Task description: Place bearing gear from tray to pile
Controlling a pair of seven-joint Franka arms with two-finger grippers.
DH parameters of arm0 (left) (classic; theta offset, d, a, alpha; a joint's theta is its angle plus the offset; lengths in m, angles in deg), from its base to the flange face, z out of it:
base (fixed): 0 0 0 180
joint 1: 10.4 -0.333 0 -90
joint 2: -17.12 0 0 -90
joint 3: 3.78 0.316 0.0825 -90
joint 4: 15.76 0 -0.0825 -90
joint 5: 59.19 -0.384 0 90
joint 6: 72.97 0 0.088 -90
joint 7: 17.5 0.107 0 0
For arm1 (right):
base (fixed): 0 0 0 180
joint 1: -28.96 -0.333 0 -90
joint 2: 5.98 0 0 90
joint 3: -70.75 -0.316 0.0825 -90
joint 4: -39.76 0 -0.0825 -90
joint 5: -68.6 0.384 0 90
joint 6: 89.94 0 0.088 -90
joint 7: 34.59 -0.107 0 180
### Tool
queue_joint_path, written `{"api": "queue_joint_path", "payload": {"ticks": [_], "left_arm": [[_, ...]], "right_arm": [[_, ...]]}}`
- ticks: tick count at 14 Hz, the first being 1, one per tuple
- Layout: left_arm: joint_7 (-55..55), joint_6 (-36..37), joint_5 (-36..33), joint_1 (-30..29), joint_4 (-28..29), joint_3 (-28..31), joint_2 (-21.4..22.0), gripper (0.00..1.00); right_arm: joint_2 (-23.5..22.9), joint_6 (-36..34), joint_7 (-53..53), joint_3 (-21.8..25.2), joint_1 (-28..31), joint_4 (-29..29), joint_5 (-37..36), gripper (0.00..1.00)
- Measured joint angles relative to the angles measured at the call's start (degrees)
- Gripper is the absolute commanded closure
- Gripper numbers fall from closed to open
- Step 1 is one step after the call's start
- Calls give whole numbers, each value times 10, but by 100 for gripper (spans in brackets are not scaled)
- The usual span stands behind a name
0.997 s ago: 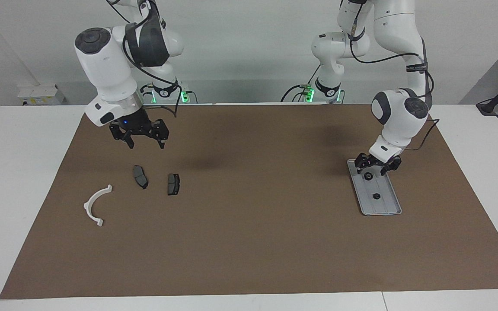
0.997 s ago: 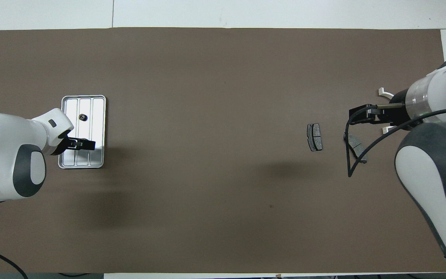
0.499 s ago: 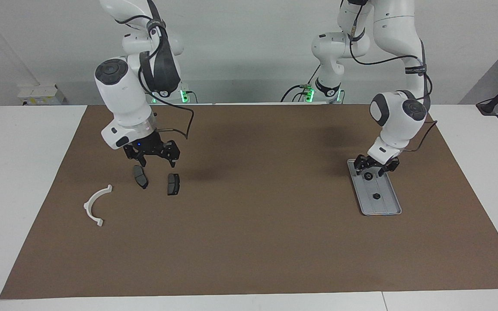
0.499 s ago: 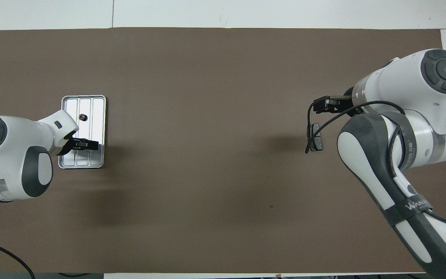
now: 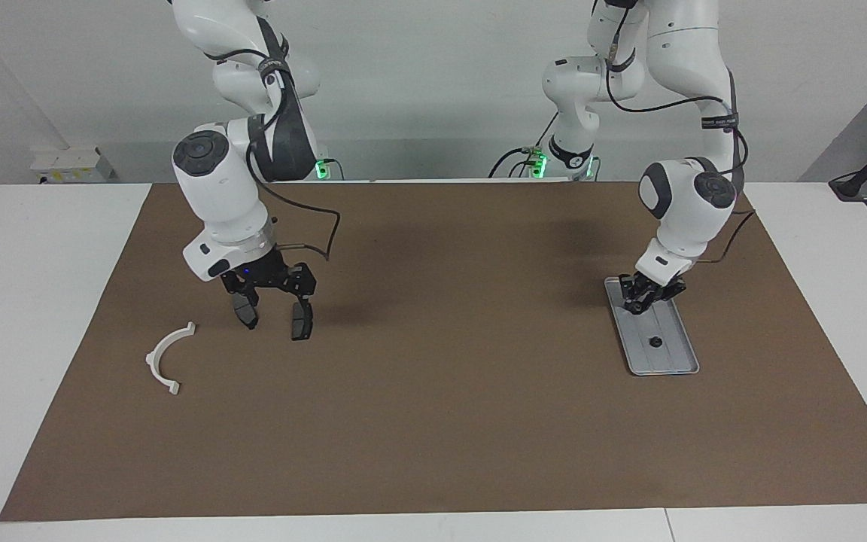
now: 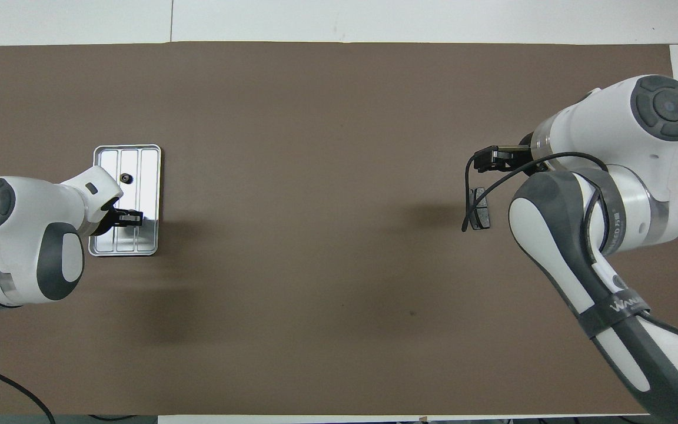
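Brown mat [image 5: 433, 421] covers most of the white tabletop, both arms working over it.

L arm: left gripper [image 5: 640, 301] is down inside the flat grey ridged metal tray [image 5: 678, 355], at the tray end nearer the robots. Its fingers are pulled in close together, tips at the tray floor. What sits between them is hidden by the gripper, so I can't tell for sure it has anything. My guess is it's pinched on a gear.

R arm: right gripper [image 5: 272, 305] hangs well above the table w/ fingers spread wide and nothing in them. The tips are high above the two small dark grey brake pads [image 5: 302, 324]. The white semicircular plastic bracket [image 5: 166, 357] lies apart from that hand, toward the R arm's end of the table.

One small dark bearing gear [image 5: 654, 342] sits loose on the tray floor, just clear of the L fingertips.

Step, as I read it: the grasp at the tray; carry not yet begun. Next move calls for a straight lift clear of the tray rim, then a long carry across the mat to the pile. That probably means R hand clears out or takes a handover.
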Motion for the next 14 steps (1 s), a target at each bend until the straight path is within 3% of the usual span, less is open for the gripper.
{"api": "queue_joint_path", "payload": {"ticks": [2,6,9,14], "left_arm": [[-1,36,0,1,-30,0,0,100],[-84,188,17,21,-174,-13,9,100],[-273,200,12,121,-206,-21,12,100],[-583,167,-76,307,-188,-25,0,100]], "right_arm": [[0,0,0,0,0,0,0,0],[0,0,0,0,1,0,0,0],[0,0,0,1,3,0,0,0],[0,0,0,4,3,0,0,0]]}}
